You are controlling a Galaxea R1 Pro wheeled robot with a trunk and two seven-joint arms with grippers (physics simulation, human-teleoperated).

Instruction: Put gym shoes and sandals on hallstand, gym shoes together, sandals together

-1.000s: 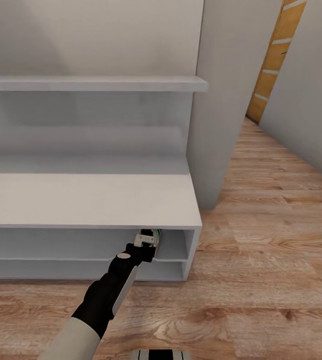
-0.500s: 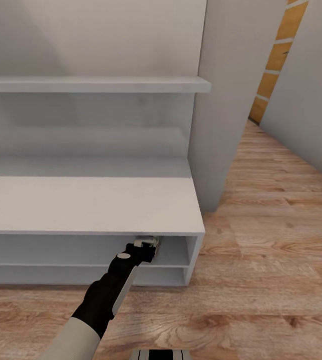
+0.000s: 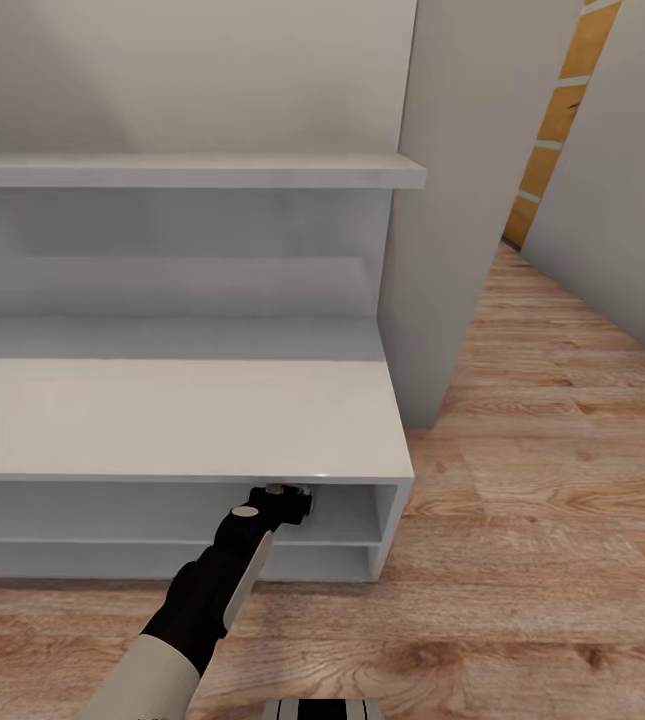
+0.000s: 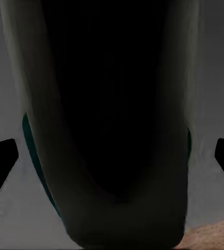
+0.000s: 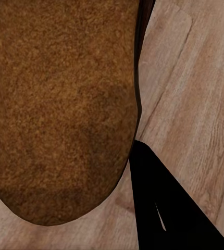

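Wood-grain plank floor (image 3: pixel 552 560) fills the lower and right part of the head view, running away at upper right toward an orange-panelled door (image 3: pixel 562 110). At lower left of that frame the left arm (image 3: pixel 212 590) reaches up and forward, and the left gripper (image 3: pixel 284 497) sits under the front lip of the shoe rack (image 3: pixel 182 415), at the mouth of the upper of its two low tiers. Its fingers are hidden by the bench top, so from here its opening cannot be told.

In the left wrist view a gym shoe (image 4: pixel 49 156) stands right against the camera: a dark hollow ringed by a pale wall, a green stripe along one side, grey rack surfaces around it. Black finger shapes flank it at both edges; the gripper appears open around the shoe, judged from the gaps on both sides.

In the right wrist view a sandal (image 5: pixel 60 109) shows its brown, grainy face just over the planks, with one black finger (image 5: pixel 169 208) beside it. Whether that gripper holds it cannot be told.

Handling, as judgement: the gym shoe is likely light, with a soft upper that gives under pressure; the collar rim or heel offers the firmest hold. The sandal is likely thin, flexible and light, best pinched across its edge.

Beyond the bench rise a bare shelf (image 3: pixel 192 170) and grey wall. No brand or writing is legible.
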